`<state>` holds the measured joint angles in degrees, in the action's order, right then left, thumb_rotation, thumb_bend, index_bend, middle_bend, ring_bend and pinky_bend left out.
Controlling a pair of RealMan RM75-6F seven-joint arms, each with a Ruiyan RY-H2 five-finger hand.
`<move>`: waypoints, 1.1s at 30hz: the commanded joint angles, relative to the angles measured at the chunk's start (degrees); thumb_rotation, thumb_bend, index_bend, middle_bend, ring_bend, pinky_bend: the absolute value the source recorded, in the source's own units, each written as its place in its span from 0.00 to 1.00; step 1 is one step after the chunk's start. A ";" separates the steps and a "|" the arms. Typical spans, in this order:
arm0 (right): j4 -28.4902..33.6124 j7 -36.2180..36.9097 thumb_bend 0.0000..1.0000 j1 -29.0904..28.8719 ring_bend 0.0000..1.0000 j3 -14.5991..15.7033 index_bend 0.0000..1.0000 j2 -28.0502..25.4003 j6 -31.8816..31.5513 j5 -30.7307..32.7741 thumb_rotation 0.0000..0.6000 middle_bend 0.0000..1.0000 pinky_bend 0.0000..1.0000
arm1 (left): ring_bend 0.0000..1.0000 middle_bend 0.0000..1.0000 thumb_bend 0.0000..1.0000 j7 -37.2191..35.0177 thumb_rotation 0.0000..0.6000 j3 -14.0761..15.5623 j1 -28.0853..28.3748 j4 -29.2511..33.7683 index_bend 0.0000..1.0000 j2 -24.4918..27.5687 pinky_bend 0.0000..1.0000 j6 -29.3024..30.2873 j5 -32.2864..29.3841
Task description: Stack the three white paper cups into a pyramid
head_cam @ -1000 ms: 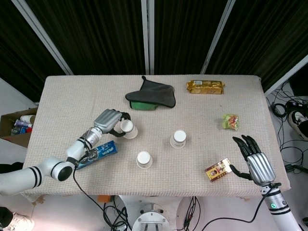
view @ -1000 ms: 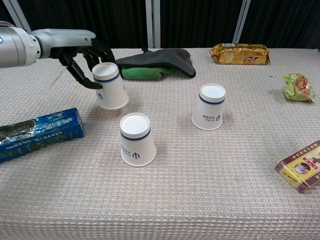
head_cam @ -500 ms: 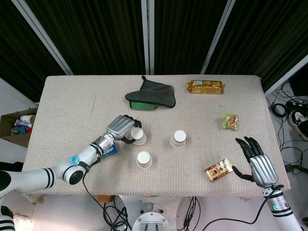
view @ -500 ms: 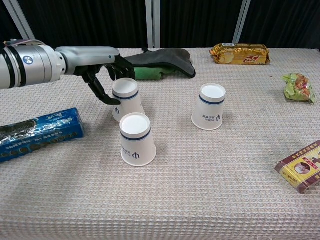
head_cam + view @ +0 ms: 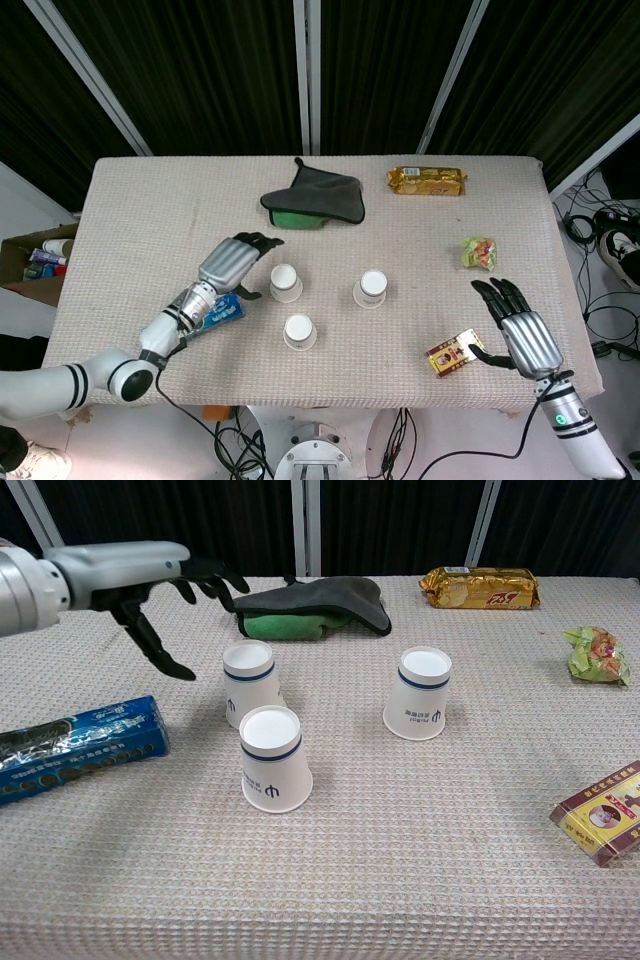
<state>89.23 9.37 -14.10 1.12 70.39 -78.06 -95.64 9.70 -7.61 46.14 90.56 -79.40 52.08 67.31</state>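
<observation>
Risk sits at my left hand (image 5: pixel 150 585), open and empty, just left of the back cup (image 5: pixel 250 683). Below it the front cup (image 5: pixel 273 759) nearly touches; right, the third cup (image 5: pixel 421 693) stands apart. A careless sweep topples either.

three upturned white paper cups (image 5: pixel 286 283) (image 5: pixel 372 288) (image 5: pixel 299 331); one dark grey folded cloth (image 5: pixel 318 194) over a green one. one gold biscuit packet (image 5: pixel 426 180), one blue packet (image 5: pixel 75 744), one green crumpled wrapper (image 5: pixel 479 252), one red-and-gold flat box (image 5: pixel 453 353).
</observation>
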 commanded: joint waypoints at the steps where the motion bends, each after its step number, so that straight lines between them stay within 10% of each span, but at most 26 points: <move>1: 4.80 -3.26 0.22 -6.14 0.00 -2.76 0.00 -1.36 8.22 1.92 1.00 0.11 0.01 | 0.15 0.21 0.11 1.11 1.00 1.52 -4.75 3.67 0.13 4.41 0.20 6.54 2.19; 13: 5.84 -17.87 0.23 -19.97 0.00 -11.14 0.02 5.11 27.47 18.95 1.00 0.18 0.02 | 0.15 0.21 0.11 -4.59 1.00 5.63 -16.17 7.01 0.13 13.70 0.20 16.64 5.64; 33: 0.55 -28.99 0.31 -27.82 0.03 -10.58 0.18 12.14 31.44 28.32 1.00 0.26 0.05 | 0.14 0.20 0.11 -9.96 1.00 6.18 -21.80 7.74 0.13 16.13 0.20 18.67 9.75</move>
<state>89.89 -19.61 -41.80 -9.57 82.40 -46.61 -67.26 -0.21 -1.39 24.37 98.28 -63.31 70.80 77.03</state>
